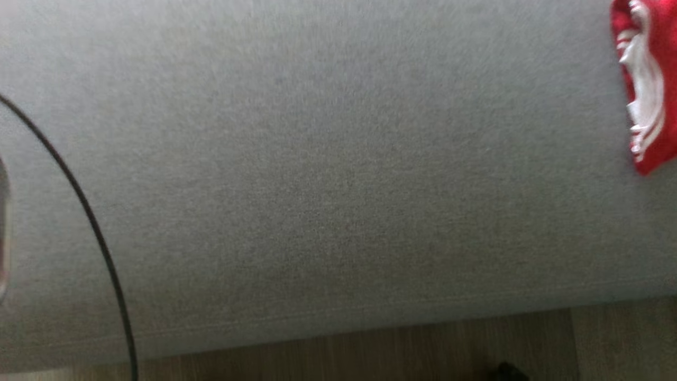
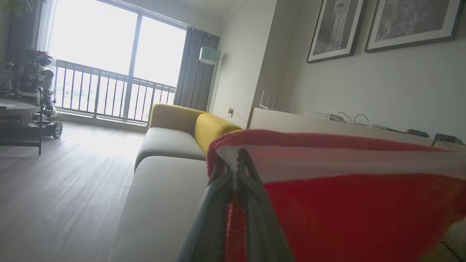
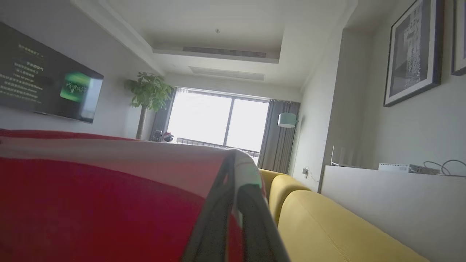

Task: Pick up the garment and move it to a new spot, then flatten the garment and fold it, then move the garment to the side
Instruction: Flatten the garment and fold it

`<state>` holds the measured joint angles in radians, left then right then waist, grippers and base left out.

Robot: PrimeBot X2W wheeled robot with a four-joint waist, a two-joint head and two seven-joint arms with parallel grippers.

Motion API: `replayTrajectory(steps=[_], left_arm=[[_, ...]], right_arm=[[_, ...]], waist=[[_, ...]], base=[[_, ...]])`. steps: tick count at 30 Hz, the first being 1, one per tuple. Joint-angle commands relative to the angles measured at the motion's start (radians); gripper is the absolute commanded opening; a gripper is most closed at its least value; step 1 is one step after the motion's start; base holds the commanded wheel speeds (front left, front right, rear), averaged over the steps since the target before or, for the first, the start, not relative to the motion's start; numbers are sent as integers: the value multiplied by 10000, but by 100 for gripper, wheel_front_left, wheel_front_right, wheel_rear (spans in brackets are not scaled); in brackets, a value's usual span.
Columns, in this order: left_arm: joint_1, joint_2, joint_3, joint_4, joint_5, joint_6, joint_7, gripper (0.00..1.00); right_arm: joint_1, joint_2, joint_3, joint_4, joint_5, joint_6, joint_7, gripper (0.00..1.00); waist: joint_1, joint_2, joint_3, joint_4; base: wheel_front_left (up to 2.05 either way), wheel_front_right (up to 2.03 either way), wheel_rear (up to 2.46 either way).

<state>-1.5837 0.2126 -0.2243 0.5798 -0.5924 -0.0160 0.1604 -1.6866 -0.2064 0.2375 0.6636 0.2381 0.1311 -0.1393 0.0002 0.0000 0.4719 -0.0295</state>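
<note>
The garment [image 2: 346, 203] is red with a white stripe along its edge. In the left wrist view my left gripper [image 2: 233, 160] is shut on that striped edge, and the cloth spreads off to the right. In the right wrist view my right gripper [image 3: 236, 171] is shut on the garment [image 3: 91, 196] at a corner, with the cloth stretching to the left. In the head view a red and white part of the garment [image 1: 648, 79] shows at the top right edge, over the grey sofa seat [image 1: 317, 185].
A wooden floor [image 1: 423, 349] runs along the seat's front edge. A thin black cable [image 1: 90, 222] curves across the left. Yellow sofa backrests [image 3: 327, 225] and a white counter [image 3: 393, 196] stand behind. Another robot [image 2: 36, 83] stands near the window.
</note>
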Motion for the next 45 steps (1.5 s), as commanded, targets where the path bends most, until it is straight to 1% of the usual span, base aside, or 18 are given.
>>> replayTrajectory(steps=[1, 3, 5, 8, 10, 12, 16, 17, 18, 19, 25, 30, 34, 37, 39, 41, 42, 45], left_arm=[[-412, 378, 94, -40, 96, -73, -276, 0], [-885, 176, 139, 708, 151, -288, -1231, 0], [-1083, 108, 8, 1435, 355, -504, -2095, 0], [-1086, 35, -224, 2454, 627, -719, -3250, 0], [-915, -97, -567, 3028, 894, -849, -3729, 0], [-672, -322, -1003, 3493, 1112, -985, -3939, 0], [-49, -593, -1763, 4147, 1377, -1116, -4146, 0], [413, -659, -2063, 4453, 1334, -1135, -4177, 0], [672, -696, -2338, 4544, 1322, -1138, -4184, 0], [1088, -647, -2906, 4587, 1262, -1141, -4195, 0], [2188, -251, -4110, 4544, 757, -1144, -4215, 0], [3201, 93, -5542, 4507, 392, -1145, -4066, 0], [3925, 495, -6801, 4081, -261, -1145, -3587, 0], [4295, 872, -7586, 3553, -997, -1146, -3294, 0], [4417, 1219, -8100, 3309, -1261, -1146, -3278, 0], [4504, 1502, -8553, 3161, -1432, -1146, -3336, 0], [4504, 1502, -8553, 3161, -1432, -1146, -3336, 0], [4676, 1800, -9229, 3083, -1550, -1146, -3459, 0]], right_arm=[[-283, 337, -263, -43, -121, -4, -247, 0], [-596, 769, -927, 689, -251, -4, -764, 0], [-599, 1103, -1230, 1320, -454, -4, -1026, 0], [-284, 1417, -1576, 2124, -467, -4, -1175, 0], [37, 1514, -1755, 2552, -256, -4, -1207, 0], [408, 1547, -1532, 2818, -210, -4, -1216, 0], [1266, 1557, -406, 2997, 574, -4, -1221, 0], [1706, 1558, 101, 3105, 904, -4, -1222, 0], [1926, 1559, 317, 3163, 1034, -4, -1222, 0], [2269, 1559, 714, 3347, 1190, -4, -1222, 0], [3071, 1560, 1717, 4208, 1471, -4, -1212, 0], [3758, 1433, 2977, 4507, 1821, -4, -815, 0], [4355, 1192, 3789, 4466, 2499, -4, -217, 0], [4795, 1025, 4036, 4402, 3292, -4, 397, 0], [5011, 913, 4540, 4155, 3528, -4, 817, 0], [5165, 671, 5140, 3857, 3654, -4, 1123, 0], [5165, 671, 5140, 3857, 3654, -4, 1123, 0], [5423, 259, 5744, 3585, 4088, -4, 1604, 0]], waist=[[-2, 0, 1010, -43], [-2, 0, 1329, -51], [-2, 0, 1582, -66], [-2, 0, 1959, -92], [-2, 0, 2187, -5], [-2, 0, 2382, 120], [-2, 0, 2466, 293], [-2, 0, 2287, 333], [-2, 0, 2168, 351], [-2, 0, 1982, 405], [-2, 0, 1196, 520], [-2, 0, 391, 538], [-2, 0, -172, 446], [-2, 0, -523, 429], [-2, 0, -696, 354], [-2, 0, -840, 297], [-2, 0, -840, 297], [-2, 0, -1090, 248]], base=[[0, 0, 0], [0, 0, 0], [0, 0, 0], [0, 0, 0], [0, 0, 0], [0, 0, 0], [0, 0, 0], [0, 0, 0], [0, 0, 0], [0, 0, 0], [0, 0, 0], [0, 0, 0], [0, 0, 0], [0, 0, 0], [0, 0, 0], [0, 0, 0], [0, 0, 0], [0, 0, 0]])
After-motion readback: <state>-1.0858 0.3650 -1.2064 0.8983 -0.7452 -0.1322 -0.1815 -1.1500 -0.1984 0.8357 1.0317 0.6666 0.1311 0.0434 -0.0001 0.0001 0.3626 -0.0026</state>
